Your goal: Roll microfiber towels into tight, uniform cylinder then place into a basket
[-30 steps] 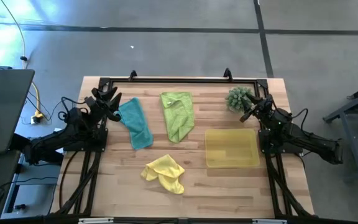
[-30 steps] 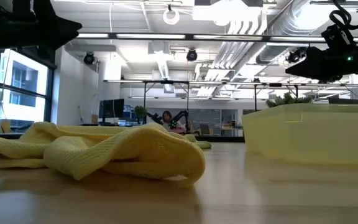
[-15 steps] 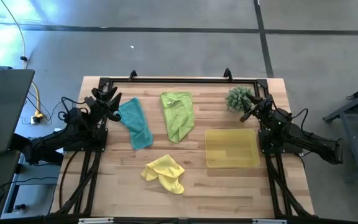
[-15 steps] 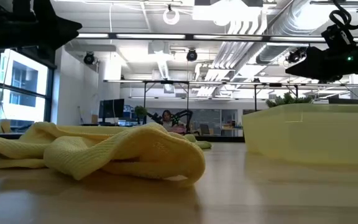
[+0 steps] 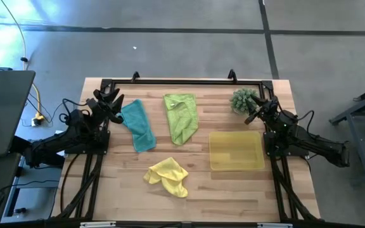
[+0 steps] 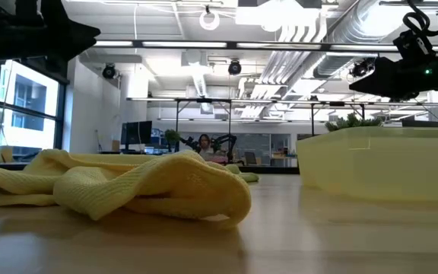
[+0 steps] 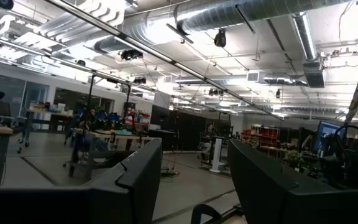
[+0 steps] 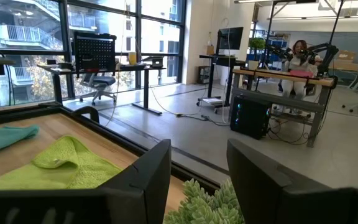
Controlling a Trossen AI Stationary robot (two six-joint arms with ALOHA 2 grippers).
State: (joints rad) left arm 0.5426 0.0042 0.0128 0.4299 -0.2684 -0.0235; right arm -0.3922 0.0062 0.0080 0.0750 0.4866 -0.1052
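Note:
Three towels lie loose on the wooden table: a teal towel (image 5: 138, 125) at far left, a lime green towel (image 5: 181, 116) at far middle, and a crumpled yellow towel (image 5: 167, 175) near the front. The translucent yellow basket (image 5: 236, 151) stands at the right. My left gripper (image 5: 111, 99) hovers open at the far left edge, beside the teal towel's far end, its fingers tipped upward. My right gripper (image 5: 255, 109) hovers open at the far right, by the spiky green plant (image 5: 243, 99). Both hold nothing.
A black frame rail (image 5: 182, 81) runs along the table's far edge, with side rails by each arm. A spiky green plant stands at the far right corner. Bare wood lies between the yellow towel and the basket (image 6: 379, 164). A person sits at a desk far behind the table.

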